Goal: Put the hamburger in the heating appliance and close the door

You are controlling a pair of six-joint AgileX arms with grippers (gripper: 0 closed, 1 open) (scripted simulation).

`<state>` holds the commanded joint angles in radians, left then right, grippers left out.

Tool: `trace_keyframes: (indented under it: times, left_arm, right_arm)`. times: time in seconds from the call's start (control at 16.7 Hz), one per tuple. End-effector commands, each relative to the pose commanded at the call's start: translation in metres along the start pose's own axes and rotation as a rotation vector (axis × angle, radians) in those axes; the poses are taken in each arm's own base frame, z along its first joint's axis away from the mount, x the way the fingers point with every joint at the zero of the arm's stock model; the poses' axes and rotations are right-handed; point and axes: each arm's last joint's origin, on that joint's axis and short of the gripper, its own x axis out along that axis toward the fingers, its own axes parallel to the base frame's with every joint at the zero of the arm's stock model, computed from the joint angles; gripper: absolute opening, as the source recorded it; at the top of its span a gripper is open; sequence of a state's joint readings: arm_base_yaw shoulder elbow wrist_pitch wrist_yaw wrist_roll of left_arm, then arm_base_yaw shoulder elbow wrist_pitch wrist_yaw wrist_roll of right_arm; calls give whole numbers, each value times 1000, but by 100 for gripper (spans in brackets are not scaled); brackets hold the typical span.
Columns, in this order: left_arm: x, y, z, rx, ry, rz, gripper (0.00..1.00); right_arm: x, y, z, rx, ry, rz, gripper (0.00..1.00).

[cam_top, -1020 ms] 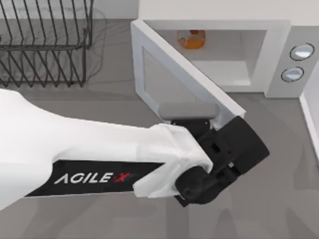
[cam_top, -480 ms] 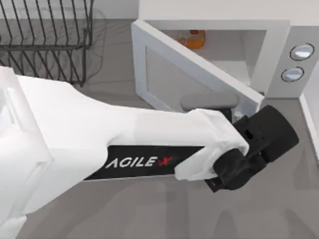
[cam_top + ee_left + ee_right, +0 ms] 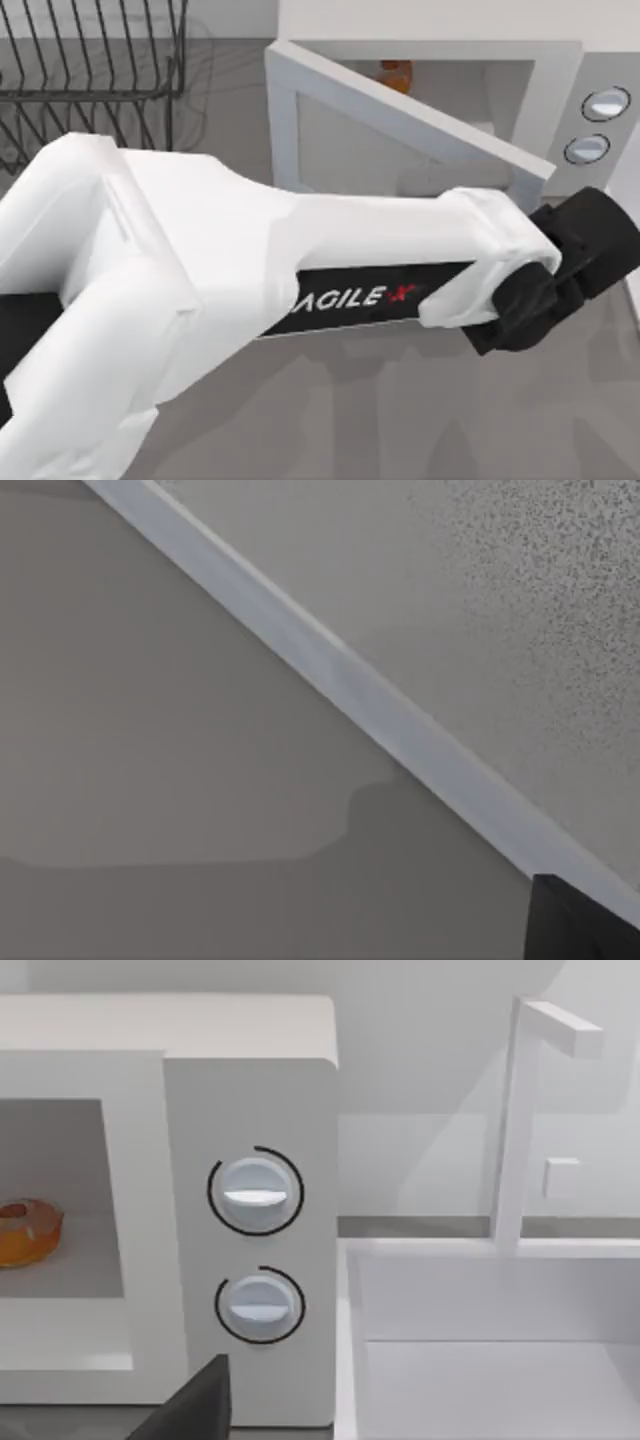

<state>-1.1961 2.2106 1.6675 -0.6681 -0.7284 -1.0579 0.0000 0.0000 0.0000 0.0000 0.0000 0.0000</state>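
The white microwave (image 3: 560,75) stands at the back right, and its grey knob panel (image 3: 255,1250) faces the right wrist camera. Inside the pale cavity sits the small orange-tan hamburger (image 3: 396,72) (image 3: 25,1232), near the back. The door (image 3: 390,140) is hinged at the left and stands partly swung in, at a slant across the opening. My left arm reaches across the table, and its black gripper (image 3: 580,262) is at the door's free edge, just in front of the knob panel. In the left wrist view the door's face (image 3: 520,620) is very close.
A black wire rack (image 3: 90,80) stands at the back left. To the right of the microwave there is a white tray-like basin (image 3: 480,1360) with an upright white post (image 3: 515,1120). The grey table (image 3: 400,420) lies open in front.
The door has swung further toward the microwave's front. My left arm has moved right and back with the door's free edge. Less of the hamburger shows over the door.
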Motion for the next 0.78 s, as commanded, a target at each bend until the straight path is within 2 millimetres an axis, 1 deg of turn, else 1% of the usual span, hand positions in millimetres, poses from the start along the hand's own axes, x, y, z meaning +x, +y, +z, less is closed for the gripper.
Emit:
trace_keyframes:
  times: [0.06,0.12,0.18,0.3,0.36,0.48,0.6,0.72,0.78]
  left_arm:
    - [0,0,0,0,0,0,0]
    - [27,29,29,-79,-15,93,0]
    - [28,29,30,-78,-14,93,0]
    - [40,27,36,-71,-7,98,0]
    - [49,25,42,-71,-7,99,0]
    - [68,22,63,-83,-14,91,0]
    - [89,22,81,-85,-17,88,0]
    - [104,25,91,-80,-15,92,0]
    - [105,26,92,-79,-15,93,0]
  right_arm:
    - [0,0,0,0,0,0,100]
    - [0,0,0,0,0,0,100]
    - [0,0,0,0,0,0,100]
    - [0,0,0,0,0,0,100]
    - [0,0,0,0,0,0,100]
    - [0,0,0,0,0,0,100]
    - [0,0,0,0,0,0,100]
    - [0,0,0,0,0,0,100]
    - [0,0,0,0,0,0,100]
